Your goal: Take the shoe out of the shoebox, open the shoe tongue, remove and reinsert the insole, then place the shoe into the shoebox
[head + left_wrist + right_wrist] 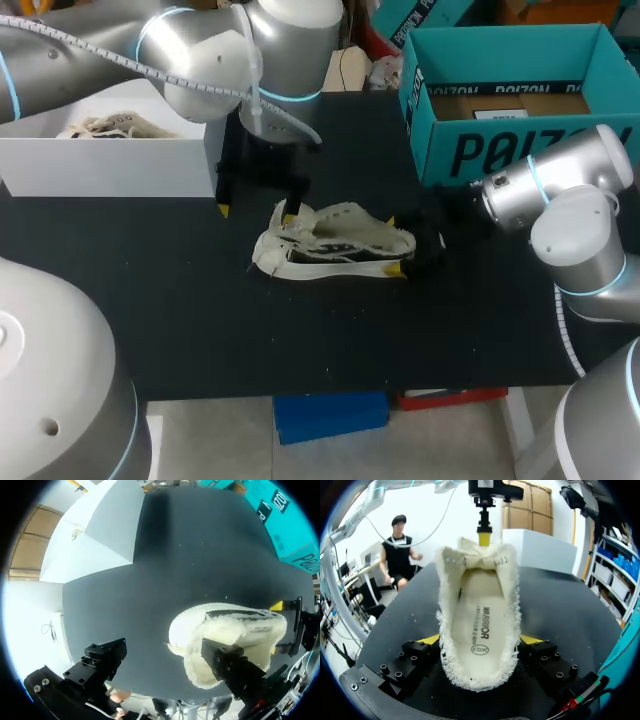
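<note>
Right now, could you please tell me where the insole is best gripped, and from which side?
Probably the heel end of the insole, from above through the shoe opening: it lies bare there, while its toe end sits under the tongue. The right gripper clamps the heel sides.

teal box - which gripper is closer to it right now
Right. The right gripper holds the heel of the shoe, the end toward the teal box; the left gripper is open at the toe end, farther away.

Three views, one shared shoe (335,243)
Head camera looks down from above and behind; both wrist cameras sit close, the left looking down on it, the right facing it from the heel end.
</note>
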Controlling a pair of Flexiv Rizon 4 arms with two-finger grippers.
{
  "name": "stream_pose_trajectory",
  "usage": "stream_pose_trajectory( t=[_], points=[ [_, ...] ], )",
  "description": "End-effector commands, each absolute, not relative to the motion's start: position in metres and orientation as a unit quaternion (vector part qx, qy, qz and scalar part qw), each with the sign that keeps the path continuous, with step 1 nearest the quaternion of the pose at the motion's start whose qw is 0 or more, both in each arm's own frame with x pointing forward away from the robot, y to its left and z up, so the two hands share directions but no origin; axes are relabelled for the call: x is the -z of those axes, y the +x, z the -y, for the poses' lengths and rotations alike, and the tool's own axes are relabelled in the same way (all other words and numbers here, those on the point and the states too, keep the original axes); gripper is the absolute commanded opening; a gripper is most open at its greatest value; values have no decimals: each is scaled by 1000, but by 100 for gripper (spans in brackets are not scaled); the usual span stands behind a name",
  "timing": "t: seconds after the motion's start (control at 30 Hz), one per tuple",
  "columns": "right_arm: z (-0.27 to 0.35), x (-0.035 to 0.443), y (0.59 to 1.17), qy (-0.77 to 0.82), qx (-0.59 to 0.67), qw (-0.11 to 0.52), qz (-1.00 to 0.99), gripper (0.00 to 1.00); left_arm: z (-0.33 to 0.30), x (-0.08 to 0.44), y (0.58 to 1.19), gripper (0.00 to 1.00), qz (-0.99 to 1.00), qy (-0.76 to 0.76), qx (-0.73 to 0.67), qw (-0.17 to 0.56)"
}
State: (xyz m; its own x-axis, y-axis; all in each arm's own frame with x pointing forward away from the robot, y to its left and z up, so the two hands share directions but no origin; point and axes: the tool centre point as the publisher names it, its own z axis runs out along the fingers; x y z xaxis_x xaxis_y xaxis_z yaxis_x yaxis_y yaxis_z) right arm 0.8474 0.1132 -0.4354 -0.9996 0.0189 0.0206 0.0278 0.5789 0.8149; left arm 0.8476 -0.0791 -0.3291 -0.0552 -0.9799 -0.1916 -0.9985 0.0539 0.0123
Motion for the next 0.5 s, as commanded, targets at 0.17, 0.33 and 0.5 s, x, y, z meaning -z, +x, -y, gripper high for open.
stream_pose_trajectory(
  t=[0.17, 0.33, 0.5],
  points=[
    [-113, 437, 848, -14, 458, 5, 889, 0, 99, 267, 821, 0, -934, -353, 60, -16],
    [-113, 437, 848, -14, 458, 5, 889, 0, 135, 260, 797, 0, -988, -95, 83, -89],
    [-113, 437, 848, -14, 458, 5, 889, 0, 151, 264, 794, 0, -989, -19, 92, -114]
  ],
)
